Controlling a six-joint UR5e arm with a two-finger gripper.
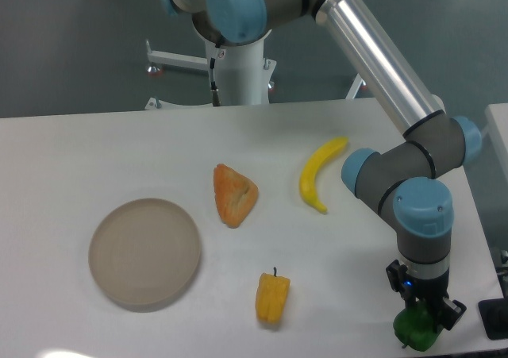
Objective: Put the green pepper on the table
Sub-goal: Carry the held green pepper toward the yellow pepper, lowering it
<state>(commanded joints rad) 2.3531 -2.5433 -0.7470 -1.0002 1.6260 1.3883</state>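
Observation:
The green pepper (416, 331) is small, glossy and dark green, at the front right of the white table (95, 152), near its front edge. My gripper (421, 314) points down at a slant onto it. The fingers stand close on either side of the pepper's top and hide part of it. I cannot tell whether the pepper rests on the table or hangs above it.
A yellow pepper with a dark stem (272, 297) lies at the front centre. A round beige plate (144, 252) is at the front left. An orange wedge (233, 194) and a yellow banana (318, 173) lie mid-table. A dark object (495, 318) sits at the right edge.

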